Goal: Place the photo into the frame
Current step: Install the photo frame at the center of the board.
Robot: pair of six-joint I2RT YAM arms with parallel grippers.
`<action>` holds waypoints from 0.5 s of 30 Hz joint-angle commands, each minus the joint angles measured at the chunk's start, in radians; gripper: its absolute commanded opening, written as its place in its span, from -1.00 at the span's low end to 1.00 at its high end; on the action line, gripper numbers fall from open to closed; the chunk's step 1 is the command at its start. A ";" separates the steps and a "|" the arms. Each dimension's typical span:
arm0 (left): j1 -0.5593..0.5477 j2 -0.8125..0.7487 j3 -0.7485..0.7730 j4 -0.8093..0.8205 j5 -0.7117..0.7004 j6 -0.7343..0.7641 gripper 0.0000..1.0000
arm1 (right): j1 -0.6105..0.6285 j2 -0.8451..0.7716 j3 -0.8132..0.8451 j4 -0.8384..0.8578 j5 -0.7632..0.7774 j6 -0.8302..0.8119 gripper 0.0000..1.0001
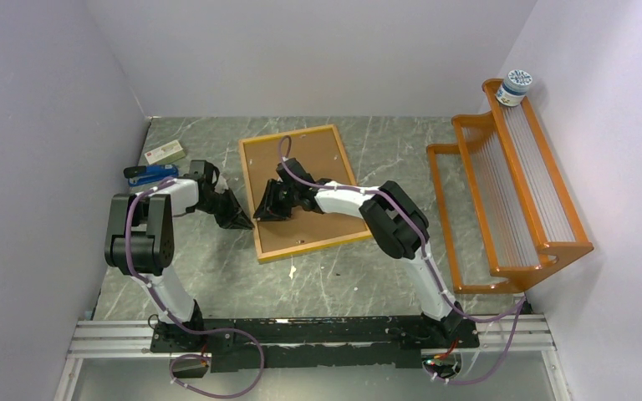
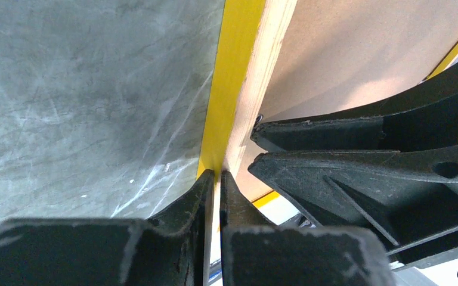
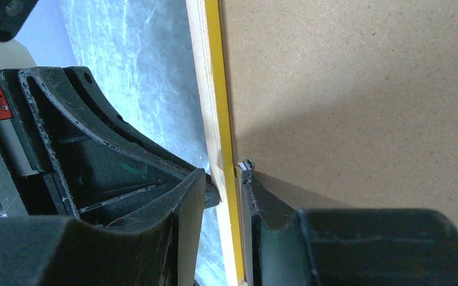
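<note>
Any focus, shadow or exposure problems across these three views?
Top external: evenly lit and sharp. Left wrist: the black fingers of the left gripper are soft up close; the right gripper shades the brown hardboard backing panel. Right wrist: a cast shadow darkens that panel's lower part, and the grey marbled table looks washed out, bluish.

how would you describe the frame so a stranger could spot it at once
Start at the grey marbled table and look to its middle. The frame lies there, a large tilted rectangle with a thin yellow-orange border around a brown board. Unlike the upright orange slatted rack on the right or the blue stapler on the left, it is one wide, board-filled panel.
</note>
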 commanded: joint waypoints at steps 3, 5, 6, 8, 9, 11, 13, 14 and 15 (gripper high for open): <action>-0.019 0.022 -0.003 -0.059 -0.092 0.029 -0.82 | 0.004 0.060 0.004 0.085 0.026 0.034 -0.34; -0.019 0.022 -0.008 -0.063 -0.096 0.030 -0.83 | 0.004 0.062 0.001 0.105 0.024 0.053 -0.34; -0.020 0.022 -0.010 -0.065 -0.097 0.031 -0.83 | 0.004 0.060 0.000 0.107 0.034 0.056 -0.34; -0.020 0.020 -0.011 -0.073 -0.104 0.034 -0.83 | 0.005 0.056 -0.007 0.119 0.042 0.062 -0.34; -0.020 0.019 -0.010 -0.076 -0.108 0.037 -0.84 | 0.005 0.052 -0.013 0.127 0.042 0.066 -0.34; -0.020 0.016 -0.004 -0.084 -0.113 0.040 -0.84 | 0.004 0.048 -0.021 0.145 0.046 0.067 -0.33; -0.020 0.012 0.001 -0.085 -0.114 0.038 -0.83 | 0.004 0.045 -0.019 0.164 0.044 0.064 -0.32; -0.020 0.009 0.004 -0.084 -0.110 0.034 -0.83 | 0.004 0.045 -0.014 0.168 0.041 0.062 -0.31; -0.021 0.007 0.006 -0.083 -0.107 0.031 -0.84 | 0.004 0.046 -0.006 0.167 0.035 0.060 -0.30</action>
